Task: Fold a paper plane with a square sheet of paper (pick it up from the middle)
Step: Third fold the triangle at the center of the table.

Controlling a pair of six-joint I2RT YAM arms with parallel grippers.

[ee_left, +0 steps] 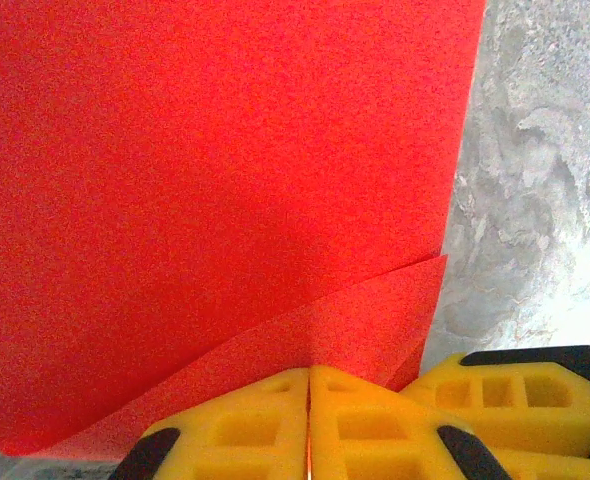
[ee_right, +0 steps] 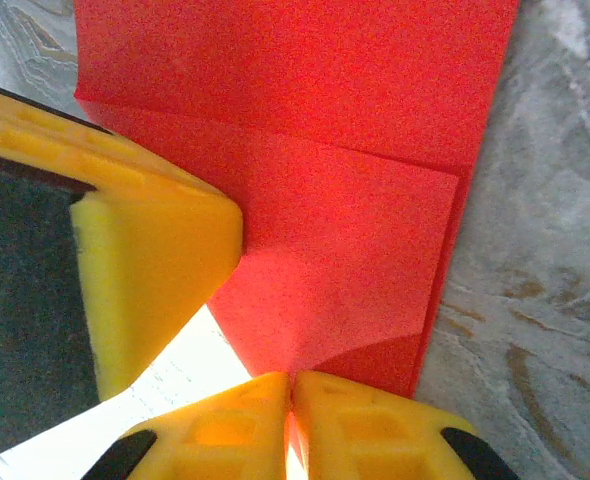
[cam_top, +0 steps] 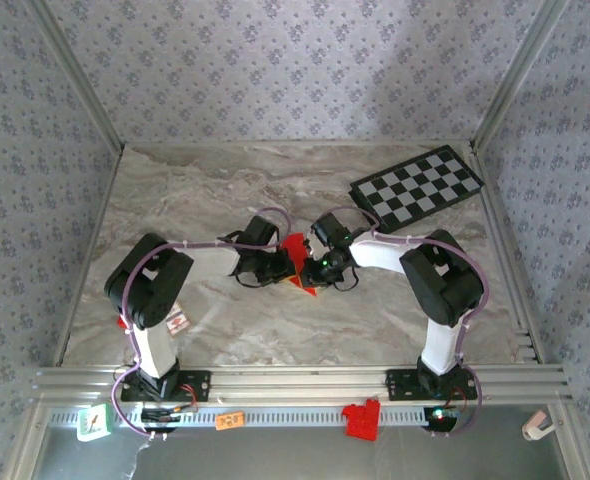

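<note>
Top external: marbled table (cam_top: 225,190), patterned walls (cam_top: 295,60)

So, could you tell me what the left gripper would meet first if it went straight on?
The square sheet of paper itself: the left gripper is shut on its near edge, and the sheet lies straight ahead, though depth is unclear.

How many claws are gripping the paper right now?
2: the left claw and the right claw both pinch the paper, side by side at mid-table.
</note>
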